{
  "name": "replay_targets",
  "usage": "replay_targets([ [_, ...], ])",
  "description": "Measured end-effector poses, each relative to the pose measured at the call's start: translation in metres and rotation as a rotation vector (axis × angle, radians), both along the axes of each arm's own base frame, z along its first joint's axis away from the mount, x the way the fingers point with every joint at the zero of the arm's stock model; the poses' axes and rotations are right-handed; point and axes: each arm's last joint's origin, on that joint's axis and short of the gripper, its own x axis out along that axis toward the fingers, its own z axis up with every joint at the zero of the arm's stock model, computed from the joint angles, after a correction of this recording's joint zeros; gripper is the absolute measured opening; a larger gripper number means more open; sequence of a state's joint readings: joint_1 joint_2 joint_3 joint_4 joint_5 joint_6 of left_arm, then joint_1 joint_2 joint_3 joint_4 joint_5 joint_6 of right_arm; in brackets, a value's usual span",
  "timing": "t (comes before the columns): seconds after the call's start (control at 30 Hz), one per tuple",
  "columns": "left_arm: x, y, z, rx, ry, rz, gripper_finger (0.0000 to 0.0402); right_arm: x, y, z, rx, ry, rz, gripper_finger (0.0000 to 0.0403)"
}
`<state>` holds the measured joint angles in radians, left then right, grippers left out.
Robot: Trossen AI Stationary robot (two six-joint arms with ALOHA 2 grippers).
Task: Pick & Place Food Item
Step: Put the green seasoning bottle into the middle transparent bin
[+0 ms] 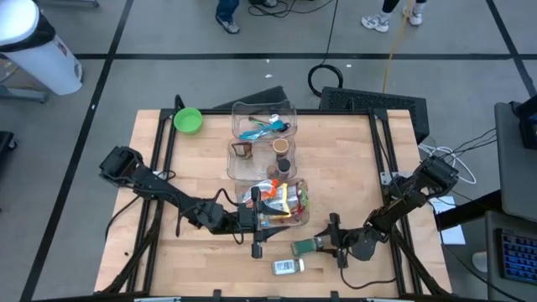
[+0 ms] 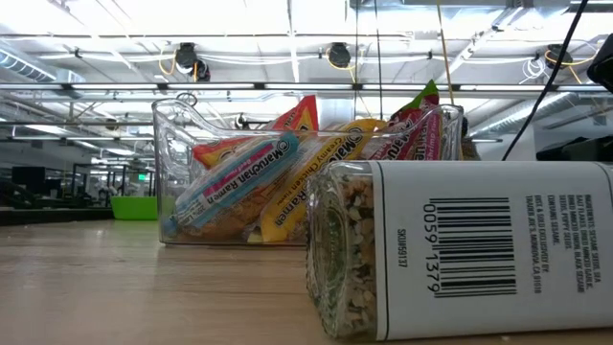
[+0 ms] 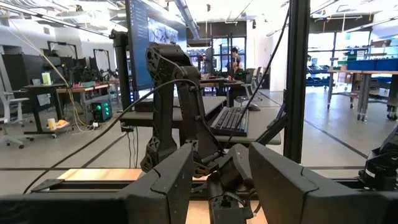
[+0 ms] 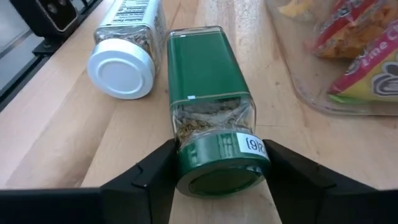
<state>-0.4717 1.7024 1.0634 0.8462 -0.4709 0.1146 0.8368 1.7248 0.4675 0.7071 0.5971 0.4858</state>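
Observation:
A spice jar with a green label and green cap [image 4: 208, 93] lies on its side on the wooden table, near the front edge [image 1: 306, 247]. My right gripper [image 4: 217, 186] is shut on its cap end [image 1: 329, 243]. Beside it lies a second jar with a white cap [image 4: 124, 56], its barcode label filling the low view [image 2: 479, 249]. My left gripper [image 3: 221, 171] hovers open and holds nothing, above the near edge of a clear bin of ramen packets [image 1: 262, 222]. My right gripper pinches the jar's round green cap [image 4: 217, 163] between its two fingers, one on each side. The fingers come from the table's right, slanting slightly down, and point along the jar. The jar lies flat on the table, its bottom pointing away from the gripper.
The clear bin of ramen and snack packets [image 1: 295, 195] stands just beyond the jars [image 2: 172, 144]. Farther back are a bin with cups [image 1: 237, 166], a bin with utensils [image 1: 289, 109] and a green bowl [image 1: 188, 120]. Bare wood lies left and right.

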Motion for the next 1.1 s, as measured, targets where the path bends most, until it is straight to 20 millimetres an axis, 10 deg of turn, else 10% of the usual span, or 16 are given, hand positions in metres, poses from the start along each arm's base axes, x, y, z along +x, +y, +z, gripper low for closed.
replay_targets([
  [0.27, 0.000, 0.001, 0.000, 0.003, 0.004, 0.002, 0.0166, 0.002, -0.001, 0.016, 0.057, -0.009, 0.050, 0.0196],
  [1.1, 0.006, 0.010, -0.011, 0.017, 0.106, 0.027, 0.0166, 0.010, -0.052, 0.178, -0.203, 0.102, 0.030, 0.0196],
])
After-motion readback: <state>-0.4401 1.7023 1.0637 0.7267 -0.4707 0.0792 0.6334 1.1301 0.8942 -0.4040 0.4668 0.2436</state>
